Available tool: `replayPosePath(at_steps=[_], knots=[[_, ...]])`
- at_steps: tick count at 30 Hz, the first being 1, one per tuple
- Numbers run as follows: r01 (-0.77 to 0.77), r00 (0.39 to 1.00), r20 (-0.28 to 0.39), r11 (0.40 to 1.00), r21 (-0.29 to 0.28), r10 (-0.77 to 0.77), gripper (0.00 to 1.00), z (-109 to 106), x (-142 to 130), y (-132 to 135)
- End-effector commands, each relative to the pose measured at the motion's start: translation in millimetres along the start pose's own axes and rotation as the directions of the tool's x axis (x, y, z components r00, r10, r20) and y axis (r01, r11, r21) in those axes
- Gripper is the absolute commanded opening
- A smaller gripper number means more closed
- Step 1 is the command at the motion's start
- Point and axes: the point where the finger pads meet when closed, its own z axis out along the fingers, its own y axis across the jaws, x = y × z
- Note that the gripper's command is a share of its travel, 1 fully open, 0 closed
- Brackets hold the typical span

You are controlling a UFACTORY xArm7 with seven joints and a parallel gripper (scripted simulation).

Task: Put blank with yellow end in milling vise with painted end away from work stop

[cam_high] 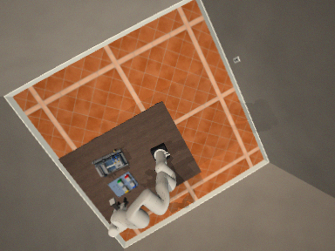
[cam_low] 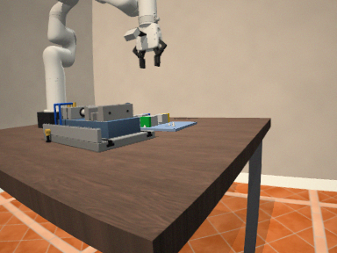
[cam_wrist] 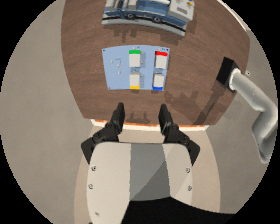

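The pale blank with the yellow end lies on the blue infeed plate, its yellow end toward my gripper's side in the wrist view. Blanks with a green end, a red end and a blue end lie on the same plate. The milling vise stands beyond the plate, cut off at the top of the wrist view. The work stop cannot be made out. My gripper is open and empty, high above the table, off the plate's near side.
Small pegs stand on the plate's left part. Blue hoses rise at one end of the vise. The vise's low grey raised plate surrounds its body. The arm's black base stands on the dark wooden table.
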Motion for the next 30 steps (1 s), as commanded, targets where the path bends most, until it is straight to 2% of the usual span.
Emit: replayPosePath(at_steps=[1,7,16,23,30], knots=[[0.000,1.000,0.001,1.000,0.007,0.000,0.69,16.4,-5.0,-6.9],[0.000,1.000,0.001,1.000,0.005,0.000,0.69,19.0,-5.4,-6.2],[0.000,1.000,0.001,1.000,0.007,0.000,0.69,61.4,-16.1,-16.9],[0.000,1.000,0.001,1.000,0.007,0.000,0.69,61.4,-16.1,-16.9],[0.000,1.000,0.001,1.000,0.006,0.000,0.69,98.4,-25.3,-25.9]])
